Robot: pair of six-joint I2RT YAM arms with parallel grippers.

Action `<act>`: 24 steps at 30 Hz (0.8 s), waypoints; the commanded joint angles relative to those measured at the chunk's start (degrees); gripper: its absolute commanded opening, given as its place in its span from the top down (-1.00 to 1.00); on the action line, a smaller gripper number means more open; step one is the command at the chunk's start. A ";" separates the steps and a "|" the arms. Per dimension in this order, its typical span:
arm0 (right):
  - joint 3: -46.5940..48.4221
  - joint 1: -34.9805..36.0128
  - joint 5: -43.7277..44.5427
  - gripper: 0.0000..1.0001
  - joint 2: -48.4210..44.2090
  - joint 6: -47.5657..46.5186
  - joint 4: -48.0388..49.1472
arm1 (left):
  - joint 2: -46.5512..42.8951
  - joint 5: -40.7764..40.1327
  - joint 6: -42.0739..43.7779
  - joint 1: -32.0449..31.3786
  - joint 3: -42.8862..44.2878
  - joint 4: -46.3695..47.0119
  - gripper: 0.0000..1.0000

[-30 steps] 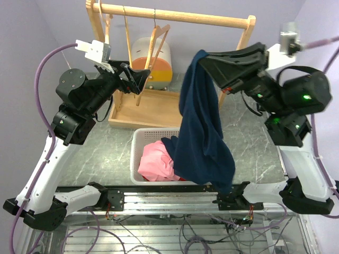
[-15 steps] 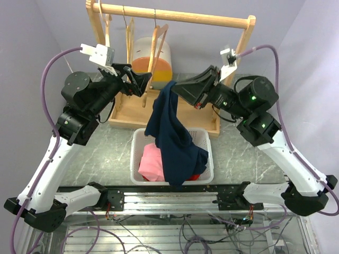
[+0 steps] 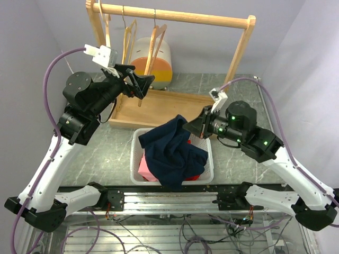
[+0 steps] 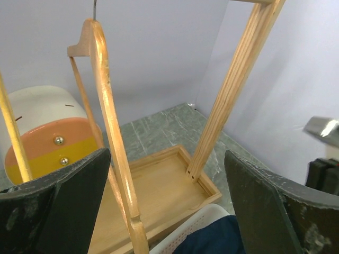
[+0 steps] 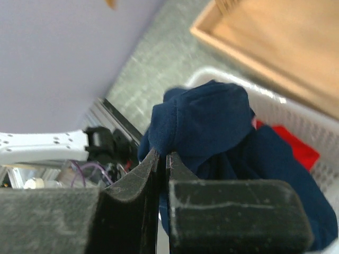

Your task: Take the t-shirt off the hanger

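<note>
Right end effector (image 3: 189, 126) clamped on t-shirt (image 3: 169, 151), now lowered onto basket (image 3: 208, 159), garment bunched there

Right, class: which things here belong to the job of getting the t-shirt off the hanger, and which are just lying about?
Job: t-shirt, hanger, rack, basket, right hand, left hand.
Lying about: tray, drum, pink cloth.
</note>
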 commanded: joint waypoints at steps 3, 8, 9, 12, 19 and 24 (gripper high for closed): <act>-5.16 0.37 -2.85 1.00 2.81 2.69 -9.16 | -0.73 0.96 1.41 0.35 -1.09 -0.14 -0.97; -7.93 1.37 -11.38 1.00 8.06 1.90 -8.41 | -1.97 -1.93 2.46 0.31 -1.26 -3.92 -0.96; -8.16 1.87 -12.53 1.00 9.20 1.44 -8.54 | -2.20 -2.63 2.56 0.30 -1.41 -4.70 -0.96; -8.89 3.41 -14.56 1.00 11.91 0.35 -7.98 | -3.39 -6.16 2.06 0.34 -2.16 -6.83 -0.96; -11.57 5.02 -14.36 1.00 18.33 0.36 -7.18 | -6.87 -16.60 -0.03 0.37 -3.75 -10.70 -0.95; -12.16 4.97 -12.51 1.00 24.71 -0.59 -7.26 | -8.79 -19.22 -2.87 0.39 -6.66 -10.80 -0.94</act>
